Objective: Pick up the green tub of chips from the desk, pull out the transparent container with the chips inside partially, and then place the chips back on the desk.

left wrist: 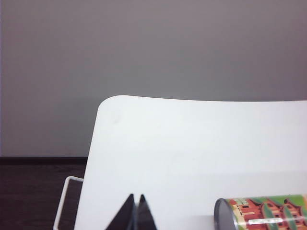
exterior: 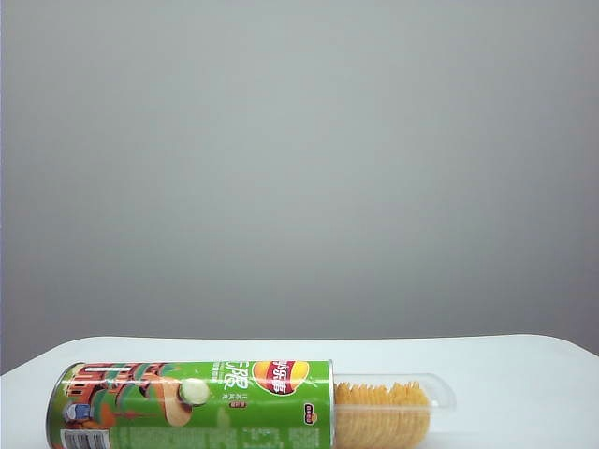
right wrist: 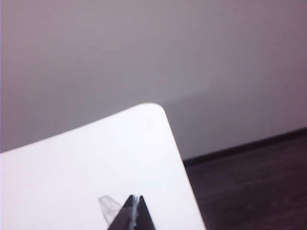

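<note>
Filling the low part of every view, the desk point(exterior: 524, 374) is white and smooth, with a grey wall point(exterior: 299, 168) behind it. Lying on its side on the desk is the green tub of chips point(exterior: 197, 402), its open end to the right in the exterior view. The transparent container point(exterior: 393, 407) sticks partly out of that end, and the chips point(exterior: 382, 412) show through it. The left gripper point(left wrist: 134, 213) is pressed together, holding nothing, beside the tub's closed end. The right gripper point(right wrist: 134, 213) is together too, holding nothing, near the container's clear tip.
</note>
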Action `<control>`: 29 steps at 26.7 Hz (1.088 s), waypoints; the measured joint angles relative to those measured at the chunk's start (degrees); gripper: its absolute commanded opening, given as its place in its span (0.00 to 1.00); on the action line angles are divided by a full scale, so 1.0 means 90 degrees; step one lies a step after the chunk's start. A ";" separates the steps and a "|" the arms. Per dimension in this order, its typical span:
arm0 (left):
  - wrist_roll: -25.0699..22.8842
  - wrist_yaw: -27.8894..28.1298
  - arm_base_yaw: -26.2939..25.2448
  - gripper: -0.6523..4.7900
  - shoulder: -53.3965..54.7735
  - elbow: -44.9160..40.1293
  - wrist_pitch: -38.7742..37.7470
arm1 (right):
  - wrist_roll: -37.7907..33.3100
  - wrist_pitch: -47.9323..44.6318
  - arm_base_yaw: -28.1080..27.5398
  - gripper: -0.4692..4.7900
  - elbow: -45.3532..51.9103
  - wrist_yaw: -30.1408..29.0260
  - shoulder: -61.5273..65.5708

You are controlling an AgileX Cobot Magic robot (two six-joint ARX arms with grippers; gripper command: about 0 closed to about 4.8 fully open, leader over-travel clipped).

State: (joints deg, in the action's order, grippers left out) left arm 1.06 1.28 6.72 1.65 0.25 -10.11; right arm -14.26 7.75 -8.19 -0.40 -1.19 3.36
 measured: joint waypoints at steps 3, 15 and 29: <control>-0.0121 -0.0022 0.0000 0.11 0.0000 0.0002 0.0000 | 0.0002 0.0228 0.0070 0.19 0.0000 -0.0051 0.0007; -0.0015 -0.0092 0.0000 0.11 0.0000 0.0002 0.0002 | 0.0044 0.0078 0.0318 0.17 0.0000 -0.0316 0.0007; -0.0015 -0.0095 0.0000 0.11 0.0002 0.0002 0.0002 | 0.0046 0.0143 0.0432 0.17 0.0000 -0.0333 0.0005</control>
State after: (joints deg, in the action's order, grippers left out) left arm 0.93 0.43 6.72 1.67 0.27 -10.09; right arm -13.85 9.04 -4.29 -0.40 -4.19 3.40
